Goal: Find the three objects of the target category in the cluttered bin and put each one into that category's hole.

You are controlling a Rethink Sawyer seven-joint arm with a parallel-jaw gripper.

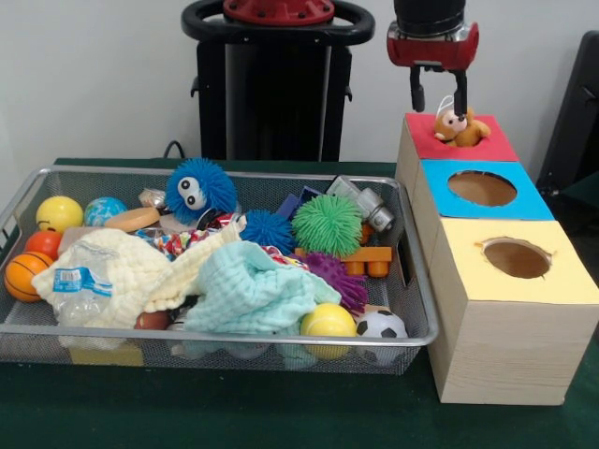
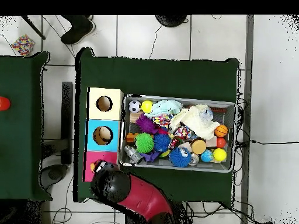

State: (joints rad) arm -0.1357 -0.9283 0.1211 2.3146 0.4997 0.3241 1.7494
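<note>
The silver mesh bin (image 1: 234, 174) stands on the green table, full of clutter; it also shows in the overhead view (image 2: 175, 98). A tan and orange plush animal (image 1: 460, 127) sits in the hole of the red-topped box (image 1: 496, 145), its head and body still above the top. My gripper (image 1: 438, 105) hangs just above it, open, with the fingers apart on either side of the toy's thin cord loop. In the overhead view my arm (image 2: 125, 189) covers the gripper and most of the red box (image 2: 91, 166). No other plush animal shows clearly among the clutter.
The blue-topped box (image 1: 533, 201) and the yellow-topped box (image 1: 562, 281) stand in a row in front of the red one. The bin holds a blue spiky ball with eyes (image 1: 199, 187), a green spiky ball (image 1: 328, 224), cloths (image 1: 253, 290) and toy balls. A person's shoe (image 2: 79, 29) shows at the overhead view's top.
</note>
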